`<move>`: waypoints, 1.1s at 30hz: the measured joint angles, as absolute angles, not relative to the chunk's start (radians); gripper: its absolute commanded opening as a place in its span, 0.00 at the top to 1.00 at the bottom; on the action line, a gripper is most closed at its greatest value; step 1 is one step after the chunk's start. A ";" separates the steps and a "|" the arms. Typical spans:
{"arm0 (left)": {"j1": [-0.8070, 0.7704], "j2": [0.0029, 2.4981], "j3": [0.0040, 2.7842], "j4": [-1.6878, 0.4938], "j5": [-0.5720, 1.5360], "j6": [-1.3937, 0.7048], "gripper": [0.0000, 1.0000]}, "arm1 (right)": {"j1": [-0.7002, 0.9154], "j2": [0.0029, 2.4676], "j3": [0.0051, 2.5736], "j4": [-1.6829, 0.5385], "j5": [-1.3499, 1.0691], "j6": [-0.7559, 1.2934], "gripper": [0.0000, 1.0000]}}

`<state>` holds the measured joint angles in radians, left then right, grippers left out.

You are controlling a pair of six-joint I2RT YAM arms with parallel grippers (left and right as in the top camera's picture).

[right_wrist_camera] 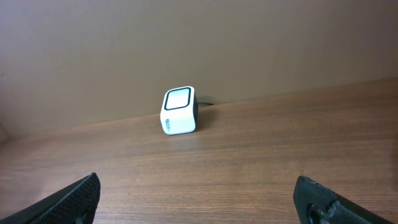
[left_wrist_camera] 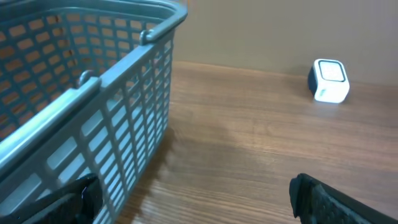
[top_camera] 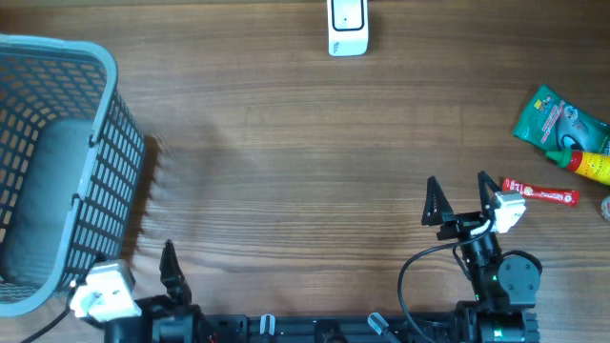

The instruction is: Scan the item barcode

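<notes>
Just at three o'clock from released, empty right jaws: red stick pack, long axis nine-to-three, flat on worktop. Left jaws likewise released, well apart, the farther pair. Scanner up at eleven.

Nothing legible anywhere in these views. Small blue mark low on the side of the white scanner, too tiny to make out; white lettering along the red tube, blurred beyond reading. Printed graphics on the green packet and a label on the yellow bottle, likewise unreadable from overhead.
</notes>
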<state>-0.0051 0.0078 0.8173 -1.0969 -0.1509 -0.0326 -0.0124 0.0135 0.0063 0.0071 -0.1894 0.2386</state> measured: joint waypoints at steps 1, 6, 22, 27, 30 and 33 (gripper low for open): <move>-0.011 0.008 0.786 -1.039 -0.150 -0.033 0.00 | -0.012 0.014 0.006 0.007 -0.189 0.239 0.00; -0.009 0.008 0.473 -0.570 -0.084 -0.033 0.00 | -0.012 0.014 0.006 0.007 -0.189 0.239 0.00; 0.043 0.008 0.015 -0.056 -0.059 -0.051 0.00 | -0.012 0.014 0.006 0.007 -0.189 0.239 0.00; 0.043 0.008 0.014 -0.071 -0.054 -0.051 0.00 | -0.012 0.014 0.006 0.007 -0.189 0.239 0.00; 0.043 0.008 0.014 -0.074 -0.022 -0.051 0.00 | -0.012 0.014 0.006 0.007 -0.189 0.239 0.00; 0.043 0.008 0.014 -0.075 0.006 -0.051 0.00 | -0.012 0.014 0.006 0.007 -0.189 0.239 0.00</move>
